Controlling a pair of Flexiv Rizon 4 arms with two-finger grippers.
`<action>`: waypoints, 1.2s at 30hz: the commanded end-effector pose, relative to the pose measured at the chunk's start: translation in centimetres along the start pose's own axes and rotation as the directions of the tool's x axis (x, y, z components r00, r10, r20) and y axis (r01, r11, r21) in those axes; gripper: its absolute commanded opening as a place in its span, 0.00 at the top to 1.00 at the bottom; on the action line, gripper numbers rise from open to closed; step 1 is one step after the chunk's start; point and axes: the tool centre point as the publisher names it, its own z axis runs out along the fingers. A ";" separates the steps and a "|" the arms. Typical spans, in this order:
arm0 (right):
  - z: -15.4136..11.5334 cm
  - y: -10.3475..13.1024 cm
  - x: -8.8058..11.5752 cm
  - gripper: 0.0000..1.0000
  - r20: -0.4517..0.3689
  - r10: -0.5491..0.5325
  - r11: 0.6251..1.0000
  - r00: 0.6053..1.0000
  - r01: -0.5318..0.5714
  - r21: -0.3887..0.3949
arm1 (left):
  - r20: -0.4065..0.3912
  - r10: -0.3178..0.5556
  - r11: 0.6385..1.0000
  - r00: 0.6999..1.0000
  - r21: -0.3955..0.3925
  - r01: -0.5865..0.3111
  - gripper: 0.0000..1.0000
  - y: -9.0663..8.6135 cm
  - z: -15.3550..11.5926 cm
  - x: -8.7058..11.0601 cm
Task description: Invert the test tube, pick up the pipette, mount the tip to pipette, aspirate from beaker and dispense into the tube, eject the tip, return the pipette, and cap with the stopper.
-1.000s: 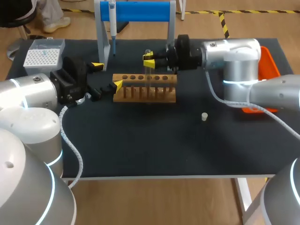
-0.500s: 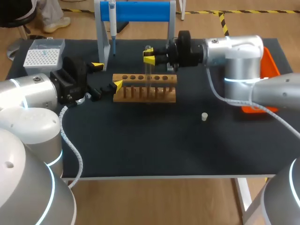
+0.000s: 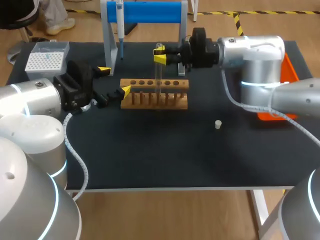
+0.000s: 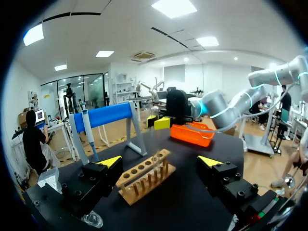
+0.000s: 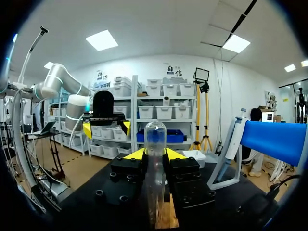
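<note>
The head camera is looking down from above and behind the robot, taking in the whole black table (image 3: 150, 150) from some way off, with the wooden tube rack (image 3: 155, 93) and the blue-barred stand (image 3: 145, 11) toward its far side. The left wrist camera is sitting low over the table, facing along the left gripper (image 4: 160, 161) toward that rack and stand (both fairly near), while the right wrist camera is facing roughly the opposite way along the right gripper (image 5: 153, 155), very close to the upside-down test tube (image 5: 155, 137). All three views are sharing the stand, and each wrist view is catching the other gripper.
</note>
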 end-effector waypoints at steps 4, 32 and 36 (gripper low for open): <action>-0.8 1.4 1.2 1.00 0.028 0.001 1.000 1.000 -0.001 0.027 | -0.001 -0.001 1.000 1.000 0.006 0.001 0.00 0.1 0.1 0.0; -3.7 5.4 5.4 1.00 0.050 -0.017 1.000 0.999 0.017 0.013 | -0.001 -0.001 1.000 1.000 0.006 0.001 0.00 0.1 0.1 0.0; -3.7 5.4 5.4 1.00 0.050 -0.017 1.000 0.999 0.017 0.013 | -0.001 -0.001 1.000 1.000 0.006 0.001 0.00 0.1 0.1 0.0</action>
